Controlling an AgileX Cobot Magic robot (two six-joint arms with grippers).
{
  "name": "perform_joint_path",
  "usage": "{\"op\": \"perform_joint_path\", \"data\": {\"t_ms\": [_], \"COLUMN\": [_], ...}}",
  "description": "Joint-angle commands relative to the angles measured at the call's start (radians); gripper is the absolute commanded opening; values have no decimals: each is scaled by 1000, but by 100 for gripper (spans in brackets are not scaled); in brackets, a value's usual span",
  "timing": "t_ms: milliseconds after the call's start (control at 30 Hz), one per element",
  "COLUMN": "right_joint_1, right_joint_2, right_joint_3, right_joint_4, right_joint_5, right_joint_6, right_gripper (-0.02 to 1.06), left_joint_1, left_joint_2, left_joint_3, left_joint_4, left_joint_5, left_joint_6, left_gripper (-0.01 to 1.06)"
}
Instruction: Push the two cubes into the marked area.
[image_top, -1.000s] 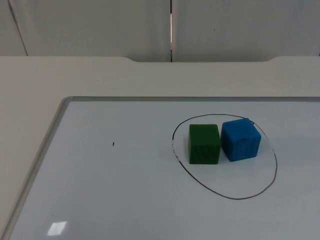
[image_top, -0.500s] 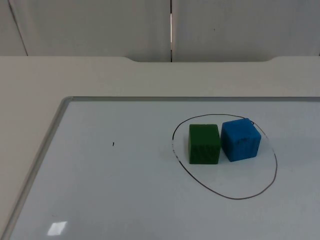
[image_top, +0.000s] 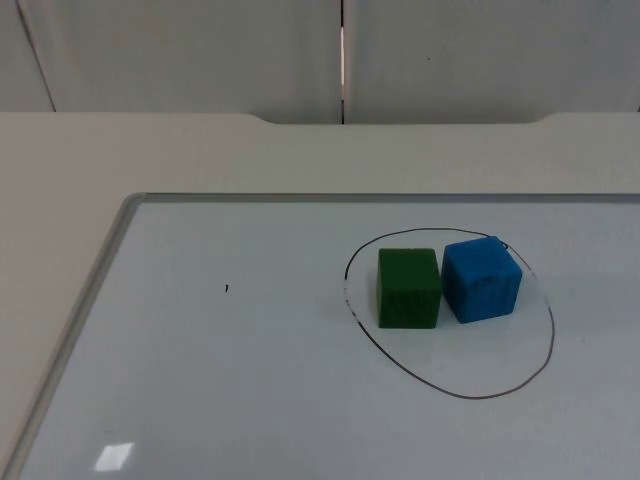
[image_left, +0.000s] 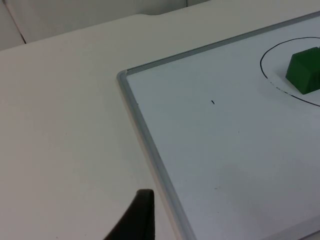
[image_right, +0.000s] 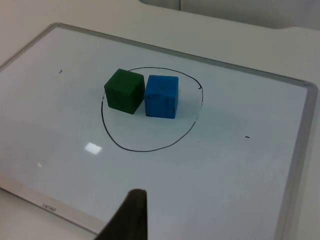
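Note:
A green cube (image_top: 409, 288) and a blue cube (image_top: 481, 279) stand side by side, touching, on a whiteboard. Both lie inside a hand-drawn black oval (image_top: 452, 393), in its far half. The right wrist view takes in the same pair, the green cube (image_right: 124, 90) and the blue cube (image_right: 161, 96), with the oval (image_right: 145, 149) around them. My right gripper (image_right: 131, 217) hovers by the board's edge, well away from the cubes. My left gripper (image_left: 137, 220) waits over the bare table just off the board's frame, far from the green cube (image_left: 305, 70).
The whiteboard's metal frame (image_top: 100, 280) is raised slightly above the table (image_top: 200, 150). A grey partition wall (image_top: 200, 50) closes the far side. A tiny black mark (image_top: 226, 289) sits on the board left of the oval.

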Motion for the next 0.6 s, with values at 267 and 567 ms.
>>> {"op": "perform_joint_path", "data": {"t_ms": [267, 567], "right_joint_1": [-55, -162], "right_joint_2": [-4, -4], "right_joint_3": [2, 2], "right_joint_4": [7, 7], "right_joint_5": [0, 0], "right_joint_6": [-16, -16], "right_gripper": [105, 105], "left_joint_1": [0, 0], "left_joint_2": [-5, -5], "left_joint_3": [4, 4], "left_joint_4": [8, 8], "left_joint_5": [-10, -10], "left_joint_6": [-3, -3], "left_gripper": [105, 105]}}
